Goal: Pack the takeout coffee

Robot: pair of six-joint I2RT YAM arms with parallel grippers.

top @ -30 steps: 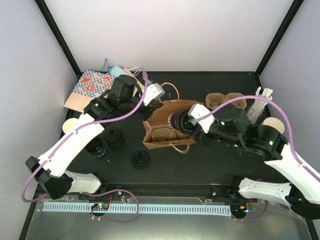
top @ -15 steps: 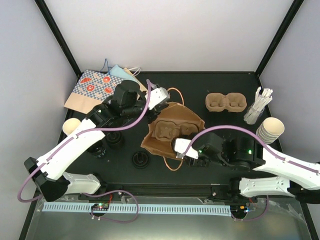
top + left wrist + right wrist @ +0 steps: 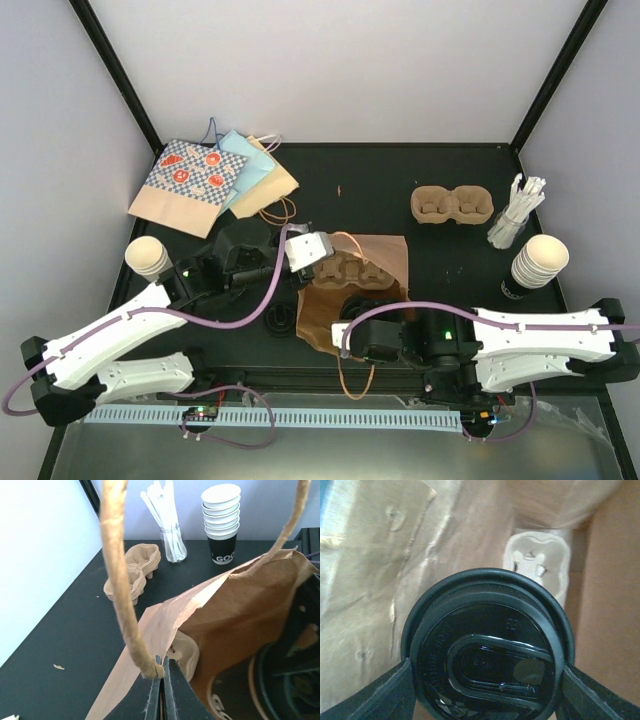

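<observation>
1. The left gripper [image 3: 160, 674] is pressed together, pinching the rim of the brown paper bag with twine handles [image 3: 388, 252], mid-frame overhead.
2. The right gripper [image 3: 485, 674] is inside the bag, clamped on a round black plastic lid [image 3: 487, 645].
3. A tan moulded-pulp two-hollow cup carrier [image 3: 537, 562] lies in the bag, upper right of the lid.
4. A stack of cream paper cups [image 3: 540, 260] stands at the right edge.
</observation>
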